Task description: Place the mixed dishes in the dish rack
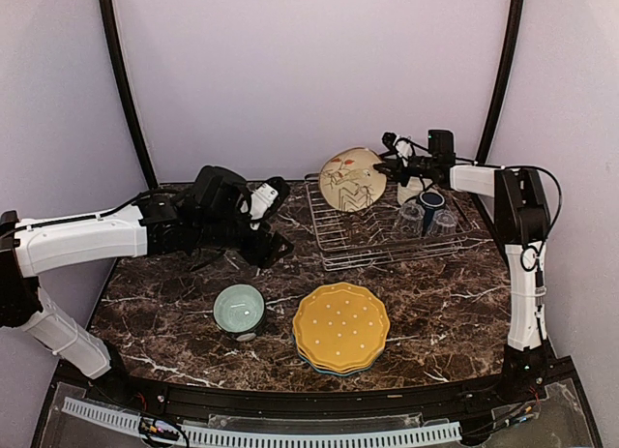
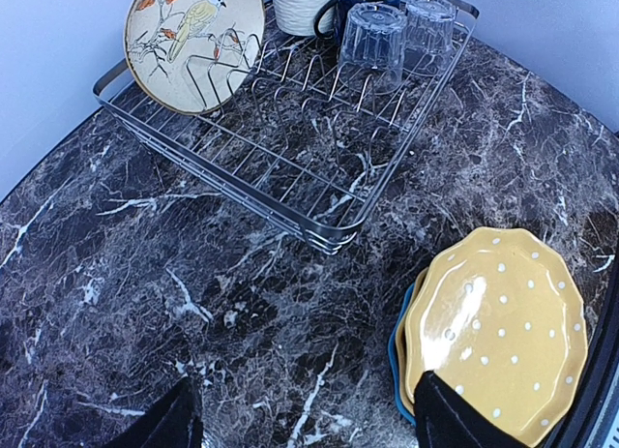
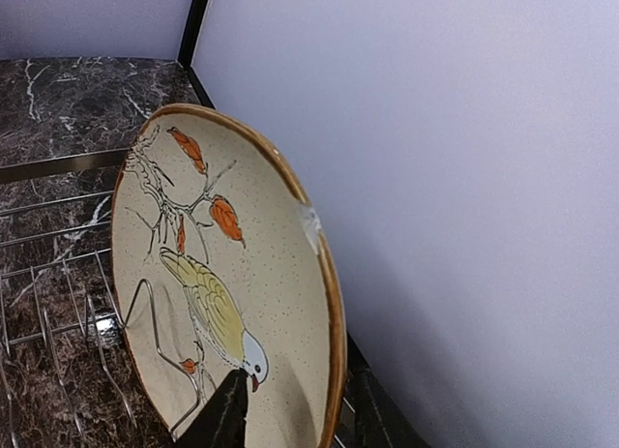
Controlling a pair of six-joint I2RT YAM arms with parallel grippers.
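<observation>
- The bird plate stands on edge at the rack's far left corner, leaning on prongs that prop it upright.
- The right gripper straddles its rim, jaws partly apart; whether they pinch it I cannot tell.
- The left gripper hangs wide open and empty above the tabletop, near the unloaded bowl and yellow plate.

Dark white-veined marble tabletop, plain pale lilac walls, two black curved poles behind.
</observation>
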